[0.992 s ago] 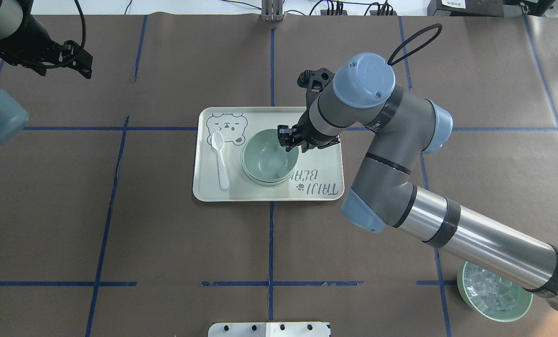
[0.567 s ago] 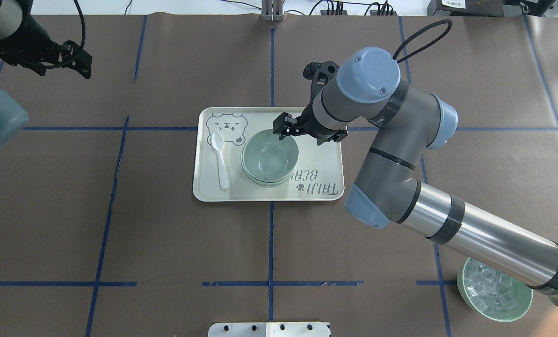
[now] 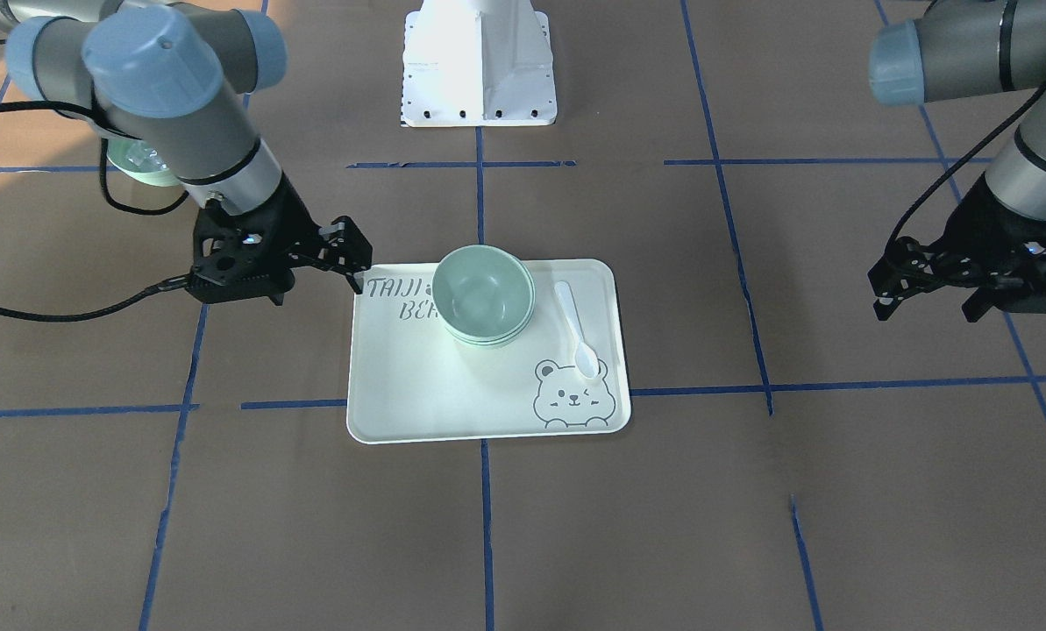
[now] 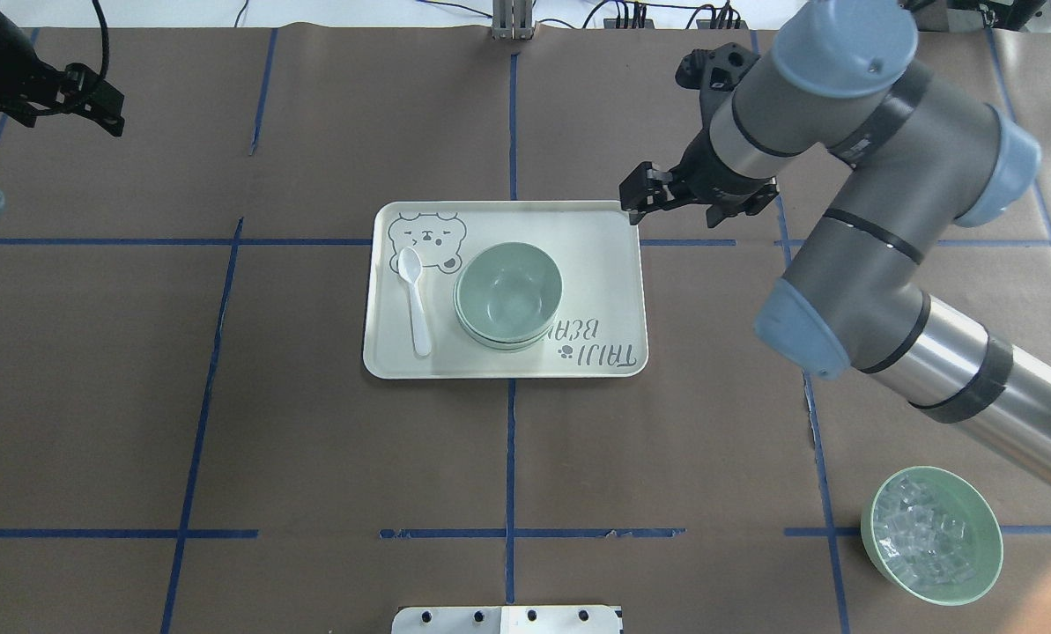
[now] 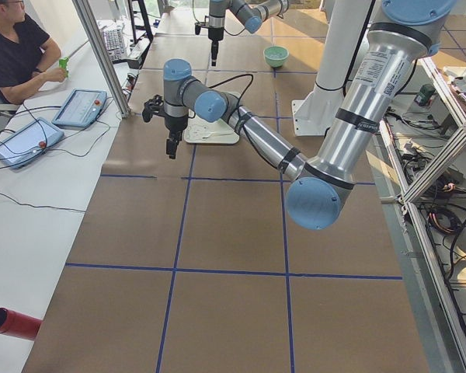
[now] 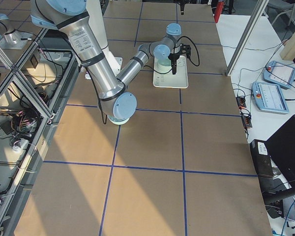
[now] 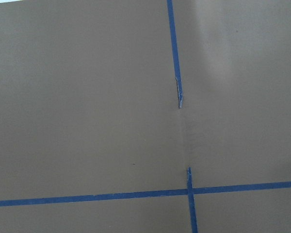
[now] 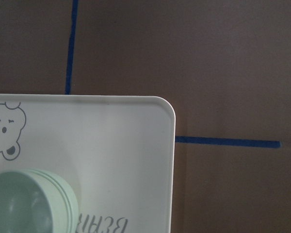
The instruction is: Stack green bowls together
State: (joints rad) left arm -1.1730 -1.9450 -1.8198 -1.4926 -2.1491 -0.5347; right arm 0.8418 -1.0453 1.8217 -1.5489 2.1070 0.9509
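The green bowls [image 4: 507, 295] sit nested in one stack on the cream tray [image 4: 595, 264], near its middle. They also show in the front view [image 3: 483, 298] and at the lower left of the right wrist view [image 8: 24, 204]. My right gripper [image 4: 635, 202] is open and empty, raised over the tray's far right corner, apart from the stack; in the front view [image 3: 358, 263] it is at the tray's left edge. My left gripper [image 4: 107, 101] hangs open and empty far off at the table's far left [image 3: 880, 285].
A white spoon [image 4: 415, 299] lies on the tray left of the stack, by the bear drawing. A separate green bowl of clear cubes [image 4: 930, 535] stands at the table's near right. An operator sits beyond the table's far side in the left view.
My right gripper has left the rim of the top bowl and moved up and to the right, off the stack. The left gripper has drifted farther left. The stack has not moved.
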